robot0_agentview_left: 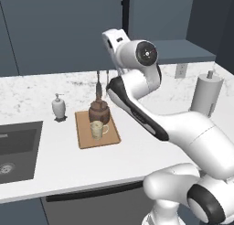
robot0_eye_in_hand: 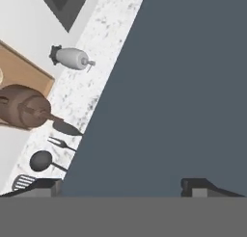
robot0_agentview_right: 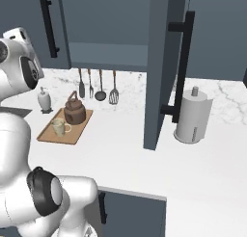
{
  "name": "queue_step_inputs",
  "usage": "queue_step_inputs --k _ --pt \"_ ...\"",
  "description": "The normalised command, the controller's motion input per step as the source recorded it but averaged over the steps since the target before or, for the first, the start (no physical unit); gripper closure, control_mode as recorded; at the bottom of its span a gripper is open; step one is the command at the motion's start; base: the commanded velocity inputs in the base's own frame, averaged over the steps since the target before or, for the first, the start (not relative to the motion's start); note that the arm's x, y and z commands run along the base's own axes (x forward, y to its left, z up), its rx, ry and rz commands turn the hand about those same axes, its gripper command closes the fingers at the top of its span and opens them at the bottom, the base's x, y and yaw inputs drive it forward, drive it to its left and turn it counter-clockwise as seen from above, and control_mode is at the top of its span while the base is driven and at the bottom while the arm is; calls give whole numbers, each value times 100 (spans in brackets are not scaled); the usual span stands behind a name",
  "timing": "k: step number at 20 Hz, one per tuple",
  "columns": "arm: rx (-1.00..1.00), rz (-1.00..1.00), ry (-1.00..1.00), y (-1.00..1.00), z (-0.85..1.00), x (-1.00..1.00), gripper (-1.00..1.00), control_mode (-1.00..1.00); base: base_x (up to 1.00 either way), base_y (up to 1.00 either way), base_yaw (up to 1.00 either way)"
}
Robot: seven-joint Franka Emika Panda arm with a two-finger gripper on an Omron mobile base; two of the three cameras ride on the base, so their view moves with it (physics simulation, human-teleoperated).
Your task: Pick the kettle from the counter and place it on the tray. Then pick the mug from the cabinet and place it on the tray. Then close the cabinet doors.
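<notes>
On the white tabletop [robot0_agentview_left: 68, 164], the mug [robot0_agentview_left: 97, 129] and kettle [robot0_agentview_left: 99, 110] sit on the tray [robot0_agentview_left: 85, 138]. Beyond, a cabinet door [robot0_agentview_right: 163, 67] stands open; rigid, it should swing with a push. The arm reaches up, and its gripper [robot0_eye_in_hand: 120, 185], spread wide and empty, faces the cabinet front.
</notes>
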Motion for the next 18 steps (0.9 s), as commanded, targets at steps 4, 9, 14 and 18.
queue_step_inputs --k 4,9,14,18 --pt "0 16 0 0 6 -85 -100 -100 0 0 0" --pt "-5 1 0 -12 4 -82 -100 -100 0 0 0" --pt "-5 0 0 -32 5 -76 -100 -100 0 0 0" --pt "-8 -1 2 -41 0 -65 -100 -100 0 0 0"
